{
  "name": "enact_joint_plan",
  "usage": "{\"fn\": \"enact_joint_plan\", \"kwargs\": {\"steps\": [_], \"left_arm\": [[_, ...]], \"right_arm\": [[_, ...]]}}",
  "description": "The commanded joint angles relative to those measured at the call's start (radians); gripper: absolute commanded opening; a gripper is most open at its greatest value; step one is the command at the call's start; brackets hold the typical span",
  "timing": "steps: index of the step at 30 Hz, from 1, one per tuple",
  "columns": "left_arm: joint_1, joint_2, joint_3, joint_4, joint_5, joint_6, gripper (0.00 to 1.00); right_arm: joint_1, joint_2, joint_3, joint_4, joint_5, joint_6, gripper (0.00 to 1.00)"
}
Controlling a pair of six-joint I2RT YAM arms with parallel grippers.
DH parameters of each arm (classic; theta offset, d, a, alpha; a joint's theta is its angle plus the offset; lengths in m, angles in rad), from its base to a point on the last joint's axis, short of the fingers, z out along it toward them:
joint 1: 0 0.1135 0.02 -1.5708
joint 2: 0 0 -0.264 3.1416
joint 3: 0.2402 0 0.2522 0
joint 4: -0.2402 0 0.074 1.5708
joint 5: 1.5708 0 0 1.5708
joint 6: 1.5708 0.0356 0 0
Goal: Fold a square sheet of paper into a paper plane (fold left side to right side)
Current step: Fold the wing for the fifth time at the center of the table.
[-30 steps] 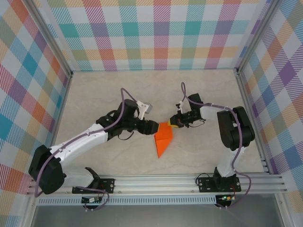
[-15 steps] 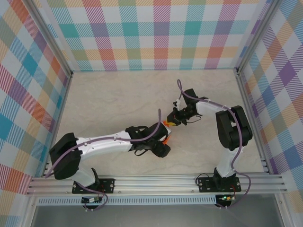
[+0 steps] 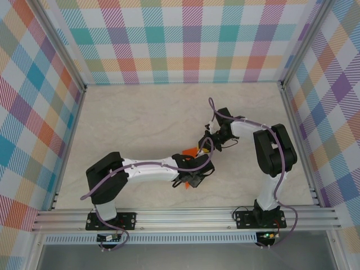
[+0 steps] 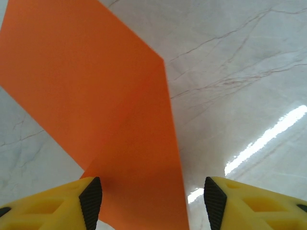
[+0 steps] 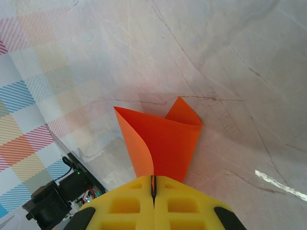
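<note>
The square sheet of paper [image 5: 165, 136], bright orange, lies folded in overlapping layers on the marble table, one flap curling up. My right gripper [image 5: 153, 186] is shut on its back right edge, yellow fingers pressed together. In the left wrist view the sheet [image 4: 120, 120] runs down between my left gripper's [image 4: 152, 203] fingers, which stand apart on either side of it; the left pad [image 4: 91, 201] is at the paper's edge. From above, my left gripper [image 3: 195, 175] covers most of the sheet [image 3: 191, 151], and my right gripper [image 3: 206, 145] sits just behind it.
The left arm [image 3: 146, 169] lies low across the near middle of the table [image 3: 140, 118]. An aluminium rail [image 3: 185, 216] runs along the near edge. Checked walls [image 3: 185, 45] and frame posts close in the back and both sides.
My left arm has swung right and nearer, coming down over the sheet, and its jaws have narrowed. My right gripper kept its hold and stayed about where it was.
</note>
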Motion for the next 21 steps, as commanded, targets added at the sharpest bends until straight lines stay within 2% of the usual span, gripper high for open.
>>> {"fn": "enact_joint_plan", "kwargs": {"steps": [1,12,21], "left_arm": [[-0.013,0.030,0.033,-0.044,-0.048,-0.030,0.55],[-0.024,0.059,0.009,-0.042,-0.030,-0.066,0.41],[-0.046,0.076,0.015,-0.040,-0.019,-0.094,0.40]], "right_arm": [[0.007,0.022,0.025,-0.016,-0.003,0.003,0.00],[0.006,0.038,0.024,-0.017,0.010,-0.002,0.00],[0.009,0.044,0.016,-0.016,0.035,0.004,0.00]]}}
